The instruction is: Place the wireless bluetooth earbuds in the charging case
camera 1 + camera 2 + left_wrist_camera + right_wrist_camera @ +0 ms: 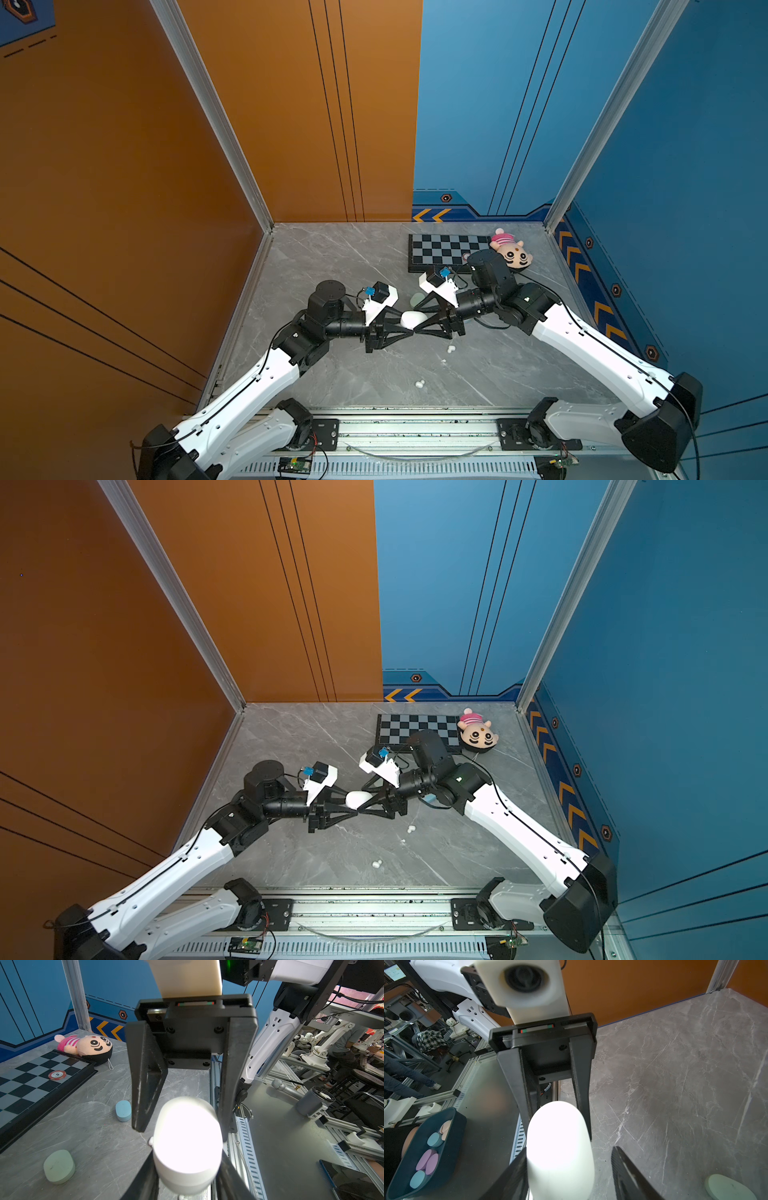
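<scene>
A white oval charging case [412, 319] [358, 798] hangs above the table's middle between both grippers. My left gripper [409, 322] [188, 1152] is shut on the case [187, 1142], with a finger pressed on each side. My right gripper [417, 320] [570, 1149] faces it, open. One of its fingers lies against the case [560, 1151] and the other stands clear of it. Tiny white earbuds lie loose on the table: a pair [450, 348] [411, 829] below the right gripper and a pair [420, 384] [377, 864] nearer the front.
A closed mint green case [417, 298] [59, 1166] [729, 1188] and a light blue case [123, 1110] lie on the table. At the back right are a checkerboard [440, 251] with a chip [57, 1075] and a plush doll [511, 249]. A dark bin [452, 1113] sits off the table.
</scene>
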Available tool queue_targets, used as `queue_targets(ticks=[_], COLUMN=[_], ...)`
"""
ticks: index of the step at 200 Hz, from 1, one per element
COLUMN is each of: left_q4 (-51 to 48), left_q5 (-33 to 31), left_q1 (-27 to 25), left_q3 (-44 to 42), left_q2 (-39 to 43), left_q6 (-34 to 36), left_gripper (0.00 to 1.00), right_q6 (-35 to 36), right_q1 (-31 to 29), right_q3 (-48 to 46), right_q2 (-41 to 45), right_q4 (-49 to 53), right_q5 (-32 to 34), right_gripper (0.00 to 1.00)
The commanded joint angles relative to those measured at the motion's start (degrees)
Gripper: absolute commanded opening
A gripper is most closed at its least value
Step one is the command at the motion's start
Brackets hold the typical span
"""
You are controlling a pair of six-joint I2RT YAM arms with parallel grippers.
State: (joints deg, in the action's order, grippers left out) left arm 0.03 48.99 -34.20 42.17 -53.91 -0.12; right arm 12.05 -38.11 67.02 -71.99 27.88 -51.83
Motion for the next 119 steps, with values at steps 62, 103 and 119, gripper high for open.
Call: queue_targets(ticks=[62,103,119], left_q4=[0.9,0.9,0.9], left_q5=[0.4,0.2,0.2], left_q1=[-0.4,-0.5,-0.5], left_q3=[-0.2,-0.2,-0.1], left_q2=[0.3,0.4,0.4], left_q6=[0.0,0.1,0.1], left_gripper=[0.13,0.13,0.13], right_q6=[-6.7,-8.0,-8.1], right_q1=[2.0,2.4,2.4], right_q3=[-1.1,-1.4,-1.4], right_q2=[0.8,0.8,0.8], right_q4=[-6.7,-7.9,-8.1], right_q5=[-0.2,-0.1,0.7], right_gripper=[0.63,0.63,0.63])
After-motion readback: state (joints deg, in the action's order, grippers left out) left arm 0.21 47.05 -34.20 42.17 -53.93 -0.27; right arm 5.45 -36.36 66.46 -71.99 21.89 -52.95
